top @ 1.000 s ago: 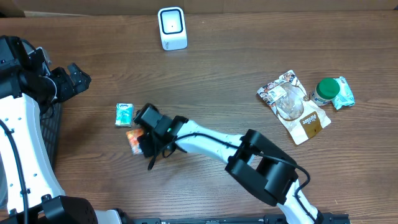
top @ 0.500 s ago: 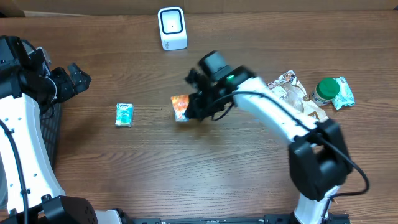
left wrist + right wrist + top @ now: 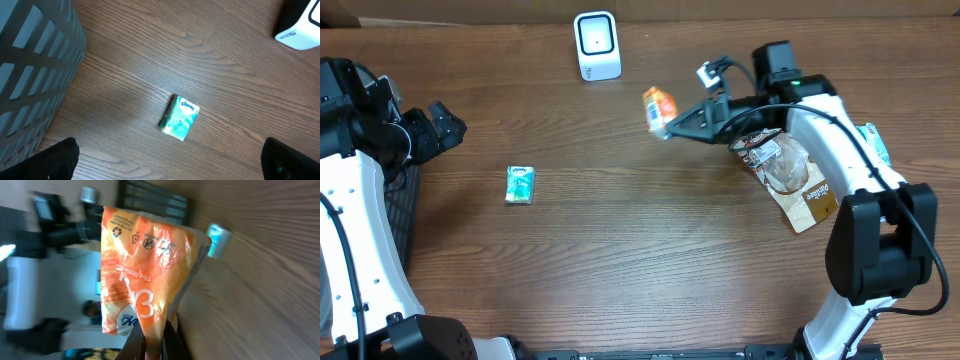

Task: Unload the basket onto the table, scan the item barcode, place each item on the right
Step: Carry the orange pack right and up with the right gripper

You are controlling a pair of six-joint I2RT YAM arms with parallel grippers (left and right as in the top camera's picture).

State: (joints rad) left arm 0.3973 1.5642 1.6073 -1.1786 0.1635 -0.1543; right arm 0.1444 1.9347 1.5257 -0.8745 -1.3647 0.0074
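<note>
- Holding the orange packet [image 3: 145, 270] by one edge, the right gripper [image 3: 150, 347] is clamped tight on it.
- Appearance: the orange packet is a glossy, crinkled film pouch in orange and white.
- Markings: large white lettering runs inverted in the right wrist view. Small recycling symbols sit near one corner, and the finer print is too small to read.
- Position: it sits right of the white scanner [image 3: 597, 45], well apart from it, over the wood-grain table [image 3: 620, 260].
- Beneath the right arm lies a snack bag [image 3: 790, 170] with a clear window.
- Far side: the left gripper [image 3: 442, 125] has its jaws wide apart and empty.
- Near it lie a teal tissue pack [image 3: 180, 117] printed "Kleenex" and a grey slatted basket [image 3: 30, 65].
</note>
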